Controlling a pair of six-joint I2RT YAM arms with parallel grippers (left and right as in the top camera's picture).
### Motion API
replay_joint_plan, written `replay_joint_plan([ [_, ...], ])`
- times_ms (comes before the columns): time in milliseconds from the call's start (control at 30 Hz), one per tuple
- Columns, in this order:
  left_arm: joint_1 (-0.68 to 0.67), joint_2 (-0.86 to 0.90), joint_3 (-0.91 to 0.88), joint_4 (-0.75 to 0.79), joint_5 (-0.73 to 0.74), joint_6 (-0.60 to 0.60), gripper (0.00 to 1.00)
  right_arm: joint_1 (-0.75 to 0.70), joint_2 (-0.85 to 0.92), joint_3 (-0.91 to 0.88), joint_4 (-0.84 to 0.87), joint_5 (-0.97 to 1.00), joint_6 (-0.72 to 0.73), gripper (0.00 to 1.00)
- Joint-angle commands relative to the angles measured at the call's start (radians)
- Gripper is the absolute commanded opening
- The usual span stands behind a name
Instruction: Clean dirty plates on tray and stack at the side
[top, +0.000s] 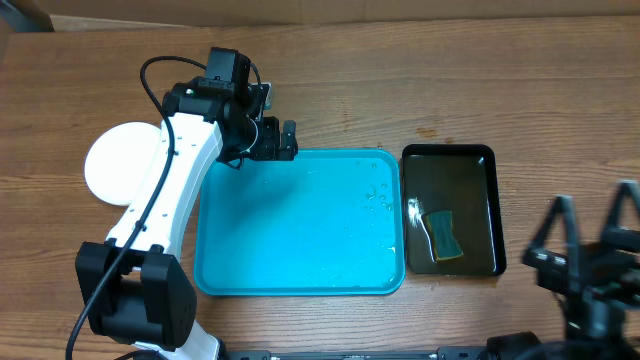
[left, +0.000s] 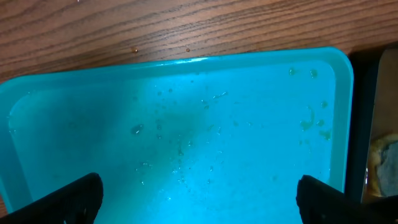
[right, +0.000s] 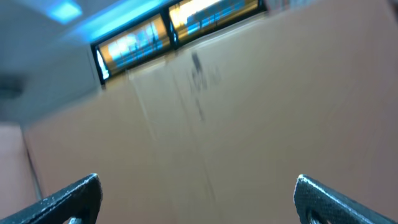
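**Inspector:** Condition of the tray (top: 300, 230)?

**Assessor:** It carries no plates, only droplets and small specks towards its far right corner. It lies mid-worktop (top: 500, 80). The black tray (top: 497, 200) sits just beside its right edge, with a sponge (top: 445, 235) lying in it.

**Inspector:** Location of the plates (top: 112, 160)?

**Assessor:** Off the tray's left edge, near the worktop's left edge. One white round face shows, partly covered by the left arm. How many lie beneath it cannot be told from above.

**Inspector:** The hands?

**Assessor:** The left gripper (top: 285, 140) hovers over the tray's far left corner, jaws spread wide, nothing between them. The right gripper (top: 590, 255) is at the worktop's near right corner, likewise wide and empty. Its camera faces a blurred cardboard surface.

**Inspector:** Step in hand?

**Assessor:** In my judgement, the closing stage, since nothing on the tray is left to grasp. The next move calls for the right gripper to reach down into the black tray, by the sponge.
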Motion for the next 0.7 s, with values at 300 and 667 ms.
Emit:
replay_joint_plan([
  [300, -0.001, -0.019, 0.019, 0.000, -0.005, 0.022, 1.00, -0.005, -0.148, -0.431, 0.243, -0.090, -0.026, 1.00],
  [667, -0.001, -0.019, 0.019, 0.000, -0.005, 0.022, 1.00, -0.007, -0.148, -0.558, 0.113, -0.111, -0.035, 1.00],
])
